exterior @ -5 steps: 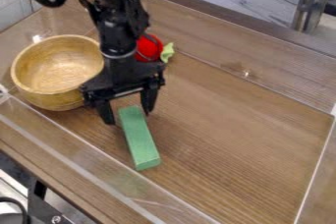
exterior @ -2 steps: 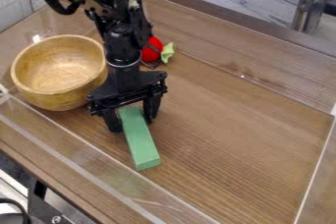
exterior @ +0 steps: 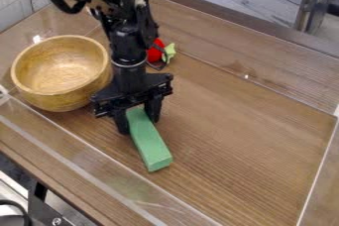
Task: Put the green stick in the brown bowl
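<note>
The black two-finger gripper (exterior: 131, 109) was down at the far end of the flat matte-green rectangular stick (exterior: 153, 147), where a second earlier it had been higher, fingers spread wide around that end. Fingers looked drawn in somewhat from wide open; contact and a firm hold couldn't be told, far end hidden under the hardware. Stick had shifted slightly, near end swung away from the bowl side, so probably nudged by the closing fingers. Likely mid-grasp; lift not started. Stick lay on the brown wooden table (exterior: 252, 121), outside the round light-brown wooden bowl (exterior: 63, 93).

Bowl sat just beside the gripper, upright, its thick rim the main obstacle: stick needed a clear lift, then a sideways carry. Off-centre grip could have let the long end droop or catch the rim. Red toy with green leaves (exterior: 157, 52) sat behind the gripper, partly hidden, off the likely path.
</note>
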Available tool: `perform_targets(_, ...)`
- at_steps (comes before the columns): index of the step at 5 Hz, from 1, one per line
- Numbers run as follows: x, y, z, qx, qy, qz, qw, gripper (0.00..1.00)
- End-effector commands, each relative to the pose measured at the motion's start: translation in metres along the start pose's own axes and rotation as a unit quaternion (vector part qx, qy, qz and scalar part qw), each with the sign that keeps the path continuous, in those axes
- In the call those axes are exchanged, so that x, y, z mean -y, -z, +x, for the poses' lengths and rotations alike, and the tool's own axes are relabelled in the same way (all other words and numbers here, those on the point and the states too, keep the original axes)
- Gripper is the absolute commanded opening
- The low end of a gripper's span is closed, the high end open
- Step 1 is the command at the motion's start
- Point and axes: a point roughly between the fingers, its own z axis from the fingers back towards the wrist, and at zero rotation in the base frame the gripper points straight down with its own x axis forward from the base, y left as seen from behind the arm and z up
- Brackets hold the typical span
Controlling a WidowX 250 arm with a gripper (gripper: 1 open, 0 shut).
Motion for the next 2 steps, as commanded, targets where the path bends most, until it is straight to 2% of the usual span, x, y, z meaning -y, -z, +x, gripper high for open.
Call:
perform_targets(1, 0.005, -0.030, 0.013, 0.014, -0.006, -0.035, 0.9993, 0.00)
perform_targets(2, 0.002, -0.052, 0.021, 0.007, -0.012, -0.055, 0.9984, 0.00)
